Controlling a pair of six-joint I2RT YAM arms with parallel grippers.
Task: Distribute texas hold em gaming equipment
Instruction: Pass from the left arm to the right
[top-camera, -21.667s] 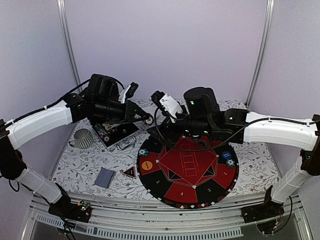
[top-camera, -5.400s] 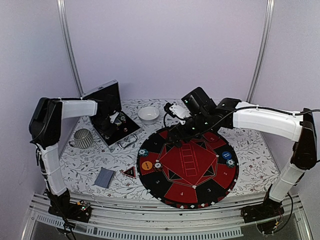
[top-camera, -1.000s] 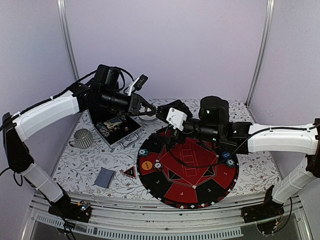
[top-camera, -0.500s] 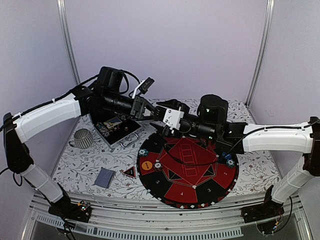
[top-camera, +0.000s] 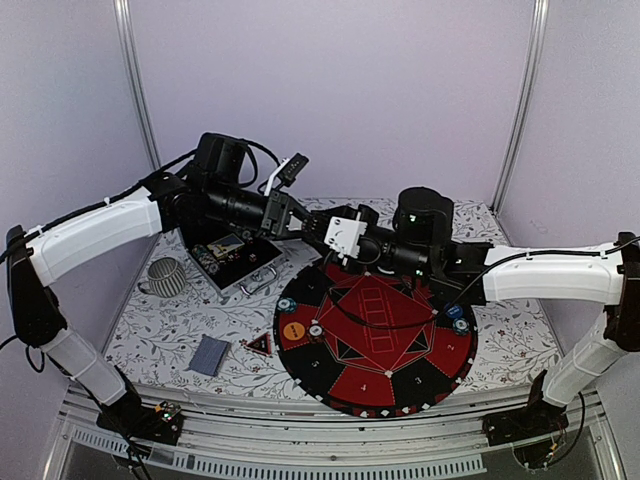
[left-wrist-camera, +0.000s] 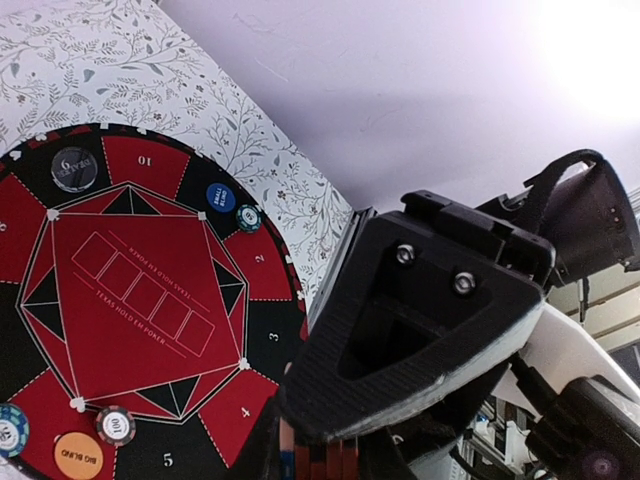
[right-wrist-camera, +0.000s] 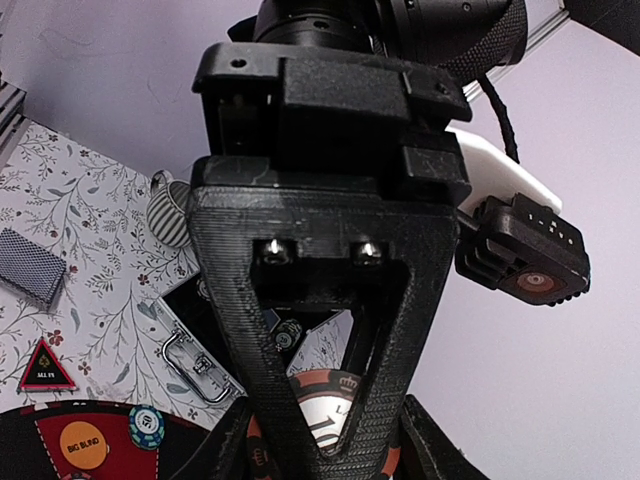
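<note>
Meeting nose to nose above the 11 o'clock rim of the felt mat (top-camera: 385, 390), our left gripper (top-camera: 306, 226) and right gripper (top-camera: 326, 232) look set for a handover. We judge that the left arm reaches the case easily, while the right arm covers the far seats. Our left gripper's fingers are closed down on a short stack of poker chips (left-wrist-camera: 312, 462), whose striped edges show at the bottom of its wrist view. Our right gripper's fingers flank that stack on either side, but we cannot tell whether they have pinched it.

On the mat, the orange button (left-wrist-camera: 78, 455) sits at 9 o'clock with a loose chip (left-wrist-camera: 115, 425) just beside it, and the blue button (left-wrist-camera: 221, 197) lies near 3 o'clock. The silver case (top-camera: 238, 265) lies open beyond 10 o'clock, holding what look like more chips, which we cannot count. The card deck (top-camera: 210, 354) waits off the mat, out past 9 o'clock.
</note>
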